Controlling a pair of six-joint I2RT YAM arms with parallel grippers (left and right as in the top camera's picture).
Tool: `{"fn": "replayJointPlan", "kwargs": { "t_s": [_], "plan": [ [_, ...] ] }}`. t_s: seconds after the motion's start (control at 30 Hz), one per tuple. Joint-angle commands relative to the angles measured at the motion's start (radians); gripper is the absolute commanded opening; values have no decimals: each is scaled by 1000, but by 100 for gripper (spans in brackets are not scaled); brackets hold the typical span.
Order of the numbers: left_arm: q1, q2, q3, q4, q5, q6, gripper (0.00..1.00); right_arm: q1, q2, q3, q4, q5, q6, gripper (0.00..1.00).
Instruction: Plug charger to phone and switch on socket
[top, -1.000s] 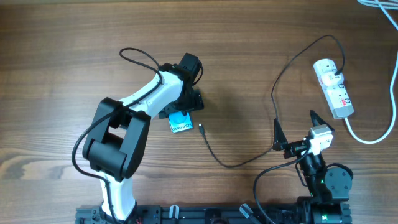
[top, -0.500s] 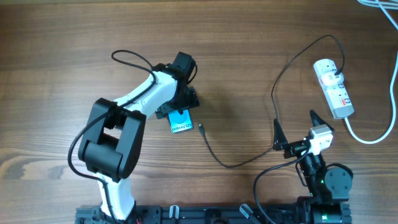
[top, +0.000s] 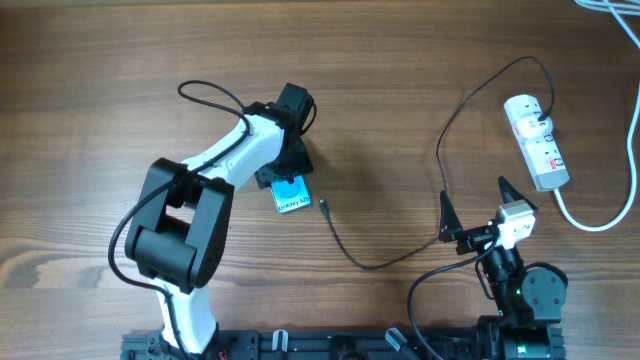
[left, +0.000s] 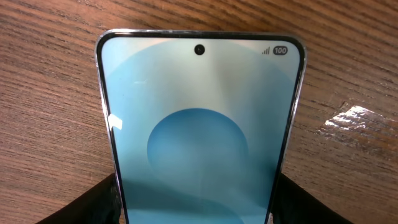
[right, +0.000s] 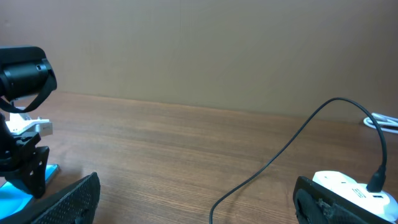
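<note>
My left claw (top: 287, 178) pinches the phone (left: 199, 124) by its long rounded edges, black fingers (left: 87, 202) against both sides (glossy teal glass, flat on the grained wooden desk (top: 120, 80)). The charger (top: 380, 262), thin black cable, lies metal-tipped just beside the phone. My right claw (top: 473, 208) stands spread; the white oblong socket (top: 535, 142) lies beyond.

"100" in the phone (left: 199, 137) screen's top corner
</note>
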Motion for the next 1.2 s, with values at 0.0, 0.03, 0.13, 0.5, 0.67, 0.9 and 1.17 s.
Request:
{"fn": "replayJointPlan", "kwargs": {
  "t_s": [0.0,0.03,0.13,0.5,0.67,0.9,1.17],
  "plan": [
    [1,48,-45,15,6,-6,65,-3,-3,-1,3,13,-10,99],
    [3,47,-45,16,23,-6,65,-3,-4,-1,4,4,-9,100],
    [12,47,-45,47,147,74,64,-3,-4,-1,18,-109,51,100],
    [76,47,-45,89,534,283,64,-3,348,242,-7,-567,354,100],
    [78,47,-45,89,538,283,64,-2,844,591,-302,-715,296,100],
    [79,47,-45,90,549,282,64,39,1370,800,-288,-1083,310,83],
    [79,47,-45,89,549,283,65,338,1568,798,-252,-525,283,79]
  ]
}}
